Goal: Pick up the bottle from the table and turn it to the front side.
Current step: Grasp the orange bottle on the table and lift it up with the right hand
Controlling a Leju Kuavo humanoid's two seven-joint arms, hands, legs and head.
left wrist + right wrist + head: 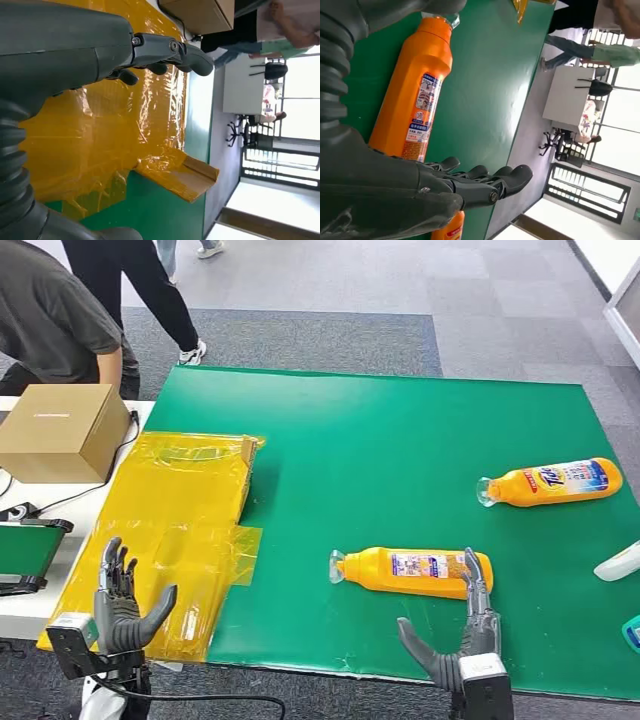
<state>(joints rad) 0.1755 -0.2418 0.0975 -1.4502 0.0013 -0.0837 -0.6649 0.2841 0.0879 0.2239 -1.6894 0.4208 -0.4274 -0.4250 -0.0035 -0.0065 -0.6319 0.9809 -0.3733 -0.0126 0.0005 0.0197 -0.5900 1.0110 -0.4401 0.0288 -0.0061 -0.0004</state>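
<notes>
1 bottle [411, 571] lies just beyond the open right robot hand [460, 635].

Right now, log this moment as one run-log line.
phase: reach | right hand: open, fingers by near bottle, not gripping | left hand: open, over yellow film | far bottle: lying untouched

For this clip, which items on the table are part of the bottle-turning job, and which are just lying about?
Job:
near orange bottle, lying on its side
right hand, open beside its base

Lying about:
far orange bottle
yellow plastic-wrapped sheet
cardboard box
left hand, open over the sheet
</notes>
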